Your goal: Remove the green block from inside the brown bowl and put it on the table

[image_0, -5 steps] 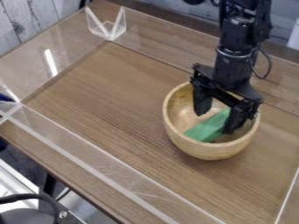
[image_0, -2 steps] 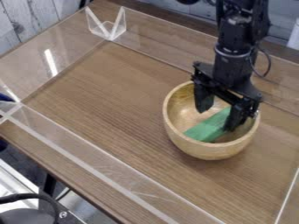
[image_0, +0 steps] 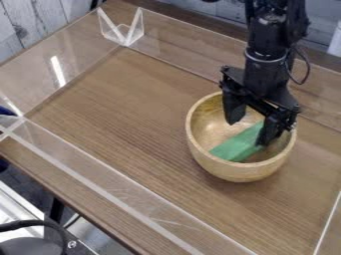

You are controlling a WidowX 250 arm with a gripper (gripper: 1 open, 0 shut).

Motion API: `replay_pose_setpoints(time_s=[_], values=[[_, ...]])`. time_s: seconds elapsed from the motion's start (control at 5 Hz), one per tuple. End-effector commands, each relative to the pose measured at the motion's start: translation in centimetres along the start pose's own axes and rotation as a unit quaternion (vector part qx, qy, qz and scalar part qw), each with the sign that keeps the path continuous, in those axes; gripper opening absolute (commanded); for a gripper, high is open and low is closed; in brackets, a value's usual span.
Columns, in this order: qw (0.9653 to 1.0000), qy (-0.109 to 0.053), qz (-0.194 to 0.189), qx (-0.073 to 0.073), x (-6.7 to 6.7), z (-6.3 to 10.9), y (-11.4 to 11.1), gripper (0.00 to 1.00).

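Bowl (image_0: pixel 240 149) sits on the table (image_0: pixel 120 110), toward the right side and nearer the back edge than the front. Block (image_0: pixel 242 146) lies inside the bowl, leaning from the floor up toward the right wall. Gripper (image_0: pixel 257 121) hangs directly above, fingers reaching down into the bowl on either side of the block's upper end. Acrylic walls (image_0: pixel 80 149) border the table at left, front and back.

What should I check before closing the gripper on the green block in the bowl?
1. Black gripper open: ok.
2. Gripper pointing down into the round tan wooden bowl: ok.
3. Small bright green rectangular block inside the bowl, leaning on its wall: ok.
4. Block between the fingers: cannot tell; they seem to straddle its upper end.
5. Fingers apart from the bowl rim: cannot tell.
6. Bare brown wood-grain table for placing: ok.
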State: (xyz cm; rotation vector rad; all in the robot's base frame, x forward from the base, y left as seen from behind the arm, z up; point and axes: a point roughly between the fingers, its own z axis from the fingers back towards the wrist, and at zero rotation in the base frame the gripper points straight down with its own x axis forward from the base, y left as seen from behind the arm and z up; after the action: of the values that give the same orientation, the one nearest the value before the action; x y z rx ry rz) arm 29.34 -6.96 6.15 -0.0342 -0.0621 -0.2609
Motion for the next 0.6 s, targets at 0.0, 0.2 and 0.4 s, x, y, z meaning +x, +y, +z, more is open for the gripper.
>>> replay_pose_setpoints(time_s=[0.0, 0.2, 0.4], values=[[0.9994, -0.032, -0.013, 0.0, 0.86, 1.29, -0.3, 1.0], [0.9994, -0.032, -0.014, 0.0, 0.86, 1.07, -0.29, 1.0], [0.9993, -0.034, -0.015, 0.001, 0.86, 0.95, -0.31, 1.0]])
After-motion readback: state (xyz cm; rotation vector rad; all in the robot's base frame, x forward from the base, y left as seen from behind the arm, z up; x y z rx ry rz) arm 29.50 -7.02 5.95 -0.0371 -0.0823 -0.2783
